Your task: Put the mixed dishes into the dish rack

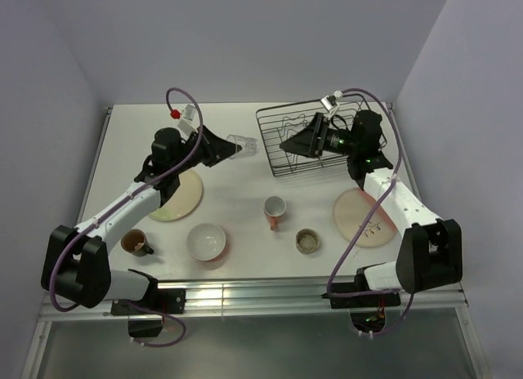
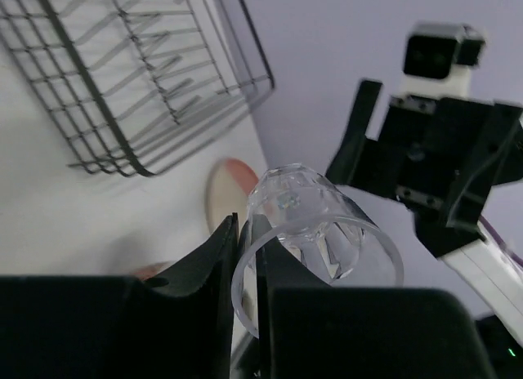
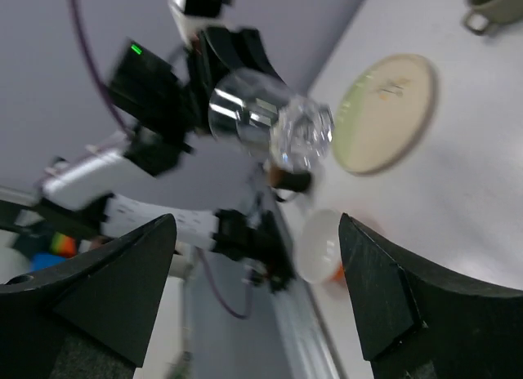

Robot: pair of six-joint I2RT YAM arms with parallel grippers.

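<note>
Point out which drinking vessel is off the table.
The clear glass: the left fingers pinch its rim and hold it in the air, sideways. The pink mug and both small cups stand on the table.

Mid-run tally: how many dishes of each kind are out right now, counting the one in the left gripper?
Plates: 2 (cream plate, cream-and-pink plate)
Bowls: 1 (white bowl)
Mugs: 1 (pink mug)
Small cups: 2 (olive cup, brown cup)
Glasses: 1 (clear glass, held by the left gripper)
Total: 7
</note>
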